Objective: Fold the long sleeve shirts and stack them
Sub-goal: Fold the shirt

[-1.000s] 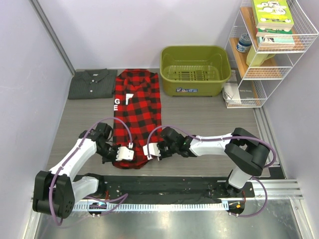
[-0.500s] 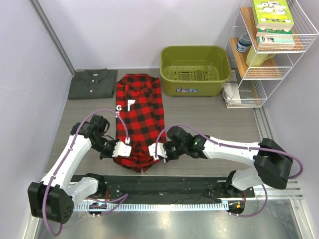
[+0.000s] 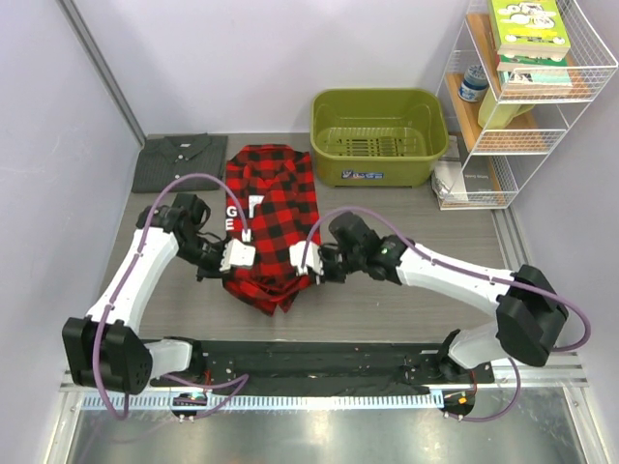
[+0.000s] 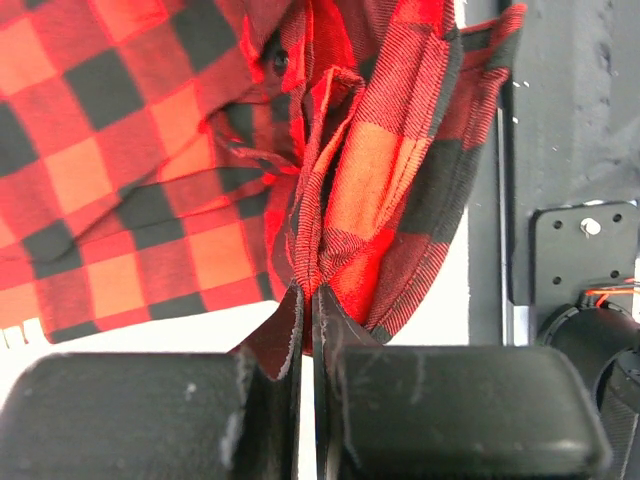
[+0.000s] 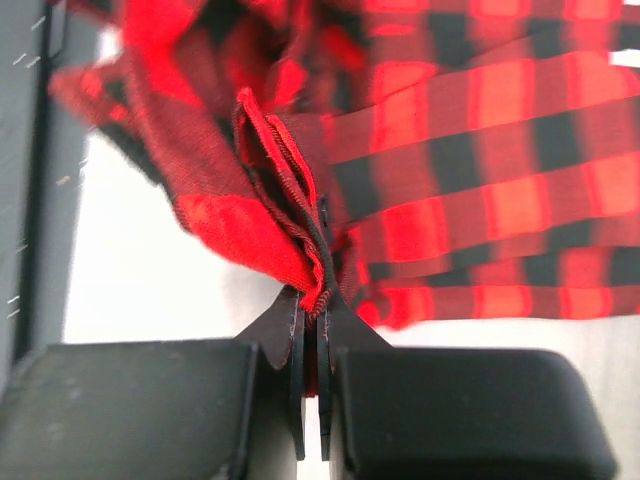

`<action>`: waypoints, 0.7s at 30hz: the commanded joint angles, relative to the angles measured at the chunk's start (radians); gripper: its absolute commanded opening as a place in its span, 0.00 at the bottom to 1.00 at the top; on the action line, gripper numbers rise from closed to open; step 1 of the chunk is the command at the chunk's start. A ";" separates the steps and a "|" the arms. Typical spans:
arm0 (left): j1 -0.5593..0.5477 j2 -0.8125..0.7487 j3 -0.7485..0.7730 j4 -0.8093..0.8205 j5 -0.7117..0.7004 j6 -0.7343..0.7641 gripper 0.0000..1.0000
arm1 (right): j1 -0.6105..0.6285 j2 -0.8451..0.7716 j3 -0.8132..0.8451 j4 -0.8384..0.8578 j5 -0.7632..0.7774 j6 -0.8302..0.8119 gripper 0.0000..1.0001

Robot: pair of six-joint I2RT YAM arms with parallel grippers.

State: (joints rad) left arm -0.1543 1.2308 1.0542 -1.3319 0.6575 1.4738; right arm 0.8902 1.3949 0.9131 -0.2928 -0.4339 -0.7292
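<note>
1. As both arms have carried the hem up the frame, the left fingers (image 4: 130,410) and right fingers (image 5: 470,410) stay pinched on the plaid shirt (image 3: 269,208).
2. It lies mid-counter (image 3: 406,232), its bottom lifted; the fold looks half done.
3. The grey shirt (image 3: 179,162) sits folded, upper left.

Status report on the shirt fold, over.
Left gripper and right gripper shut on plaid shirt. Near hem lifted. Grey shirt folded, far left. Nothing in the way.
</note>
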 commanded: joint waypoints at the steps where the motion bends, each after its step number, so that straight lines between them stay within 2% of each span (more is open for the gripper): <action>1: 0.021 0.067 0.101 -0.193 0.065 -0.026 0.00 | -0.053 0.050 0.119 -0.028 -0.063 -0.032 0.01; 15: 0.102 0.423 0.374 0.023 0.105 -0.207 0.00 | -0.256 0.394 0.484 -0.058 -0.120 -0.148 0.01; 21: 0.124 0.611 0.510 0.100 0.094 -0.291 0.00 | -0.298 0.550 0.615 -0.066 -0.134 -0.188 0.01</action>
State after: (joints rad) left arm -0.0517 1.7607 1.4689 -1.2942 0.7265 1.2556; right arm 0.6102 1.8851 1.4345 -0.3664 -0.5381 -0.8700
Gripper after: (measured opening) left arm 0.009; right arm 0.056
